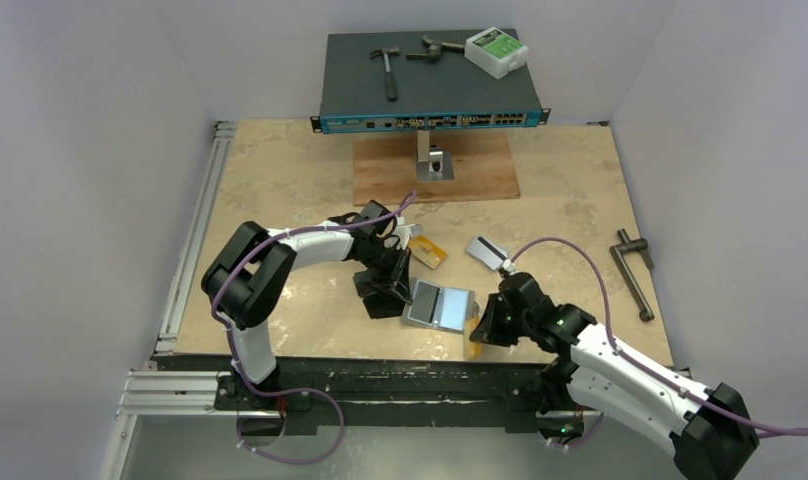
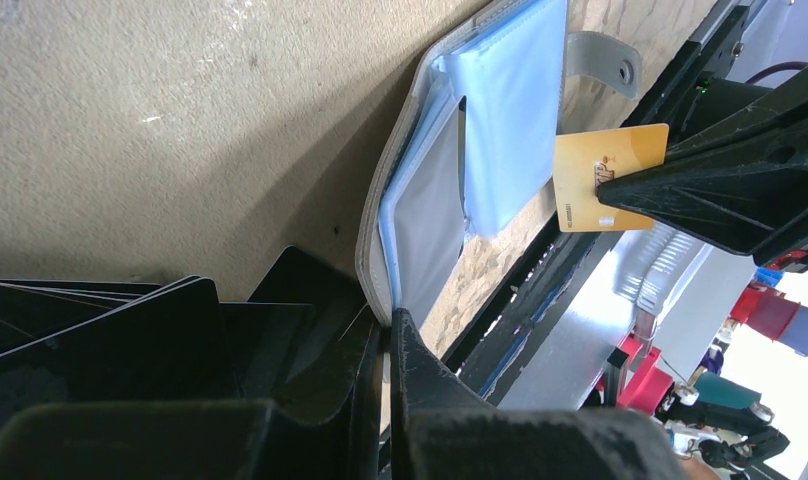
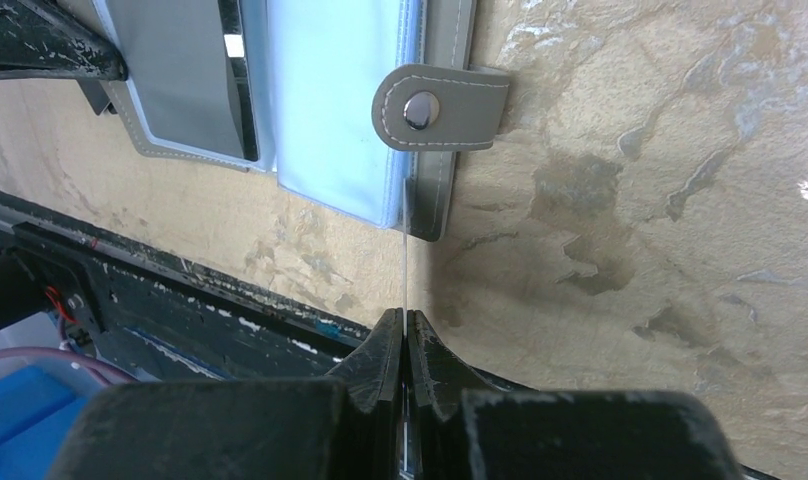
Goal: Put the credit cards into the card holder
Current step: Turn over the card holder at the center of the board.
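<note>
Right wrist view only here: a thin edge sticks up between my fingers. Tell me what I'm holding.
Observer: The left wrist view shows its face: an orange-yellow credit card, pinched at one edge by the right fingers.
Operator: Say what the black part at my top left is doing.
Observer: Those are the left fingers, shut on the card holder at its grey cover edge, away from the snap tab.
Operator: List the loose cards.
Observer: From above I make out another orange-yellow card and a silver card with a dark stripe, both beyond the holder, and several black cards by the left fingers.
</note>
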You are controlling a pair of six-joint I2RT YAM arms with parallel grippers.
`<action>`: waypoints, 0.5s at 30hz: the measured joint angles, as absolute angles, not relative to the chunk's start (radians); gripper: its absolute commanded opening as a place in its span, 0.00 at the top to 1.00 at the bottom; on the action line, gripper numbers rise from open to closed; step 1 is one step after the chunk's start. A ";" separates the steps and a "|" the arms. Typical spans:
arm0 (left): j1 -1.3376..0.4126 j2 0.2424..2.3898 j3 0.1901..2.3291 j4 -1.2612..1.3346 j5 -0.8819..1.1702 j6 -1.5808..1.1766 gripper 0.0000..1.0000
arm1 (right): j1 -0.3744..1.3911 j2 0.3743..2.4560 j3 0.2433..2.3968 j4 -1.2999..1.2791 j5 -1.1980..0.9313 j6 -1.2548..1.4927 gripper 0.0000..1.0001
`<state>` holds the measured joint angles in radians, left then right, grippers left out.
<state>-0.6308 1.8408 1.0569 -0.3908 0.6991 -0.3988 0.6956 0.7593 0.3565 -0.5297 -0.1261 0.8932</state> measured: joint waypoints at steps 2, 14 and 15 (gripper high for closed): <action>-0.631 1.841 1.057 -0.391 0.699 -0.399 0.98 | 0.696 0.768 0.355 -0.517 -0.126 0.893 1.00; -0.631 1.841 1.064 -0.401 0.698 -0.379 0.84 | 0.696 0.773 0.292 -0.372 -0.175 0.905 1.00; -0.631 1.841 1.066 -0.405 0.697 -0.377 0.83 | 0.696 0.772 0.288 -0.364 -0.177 0.906 1.00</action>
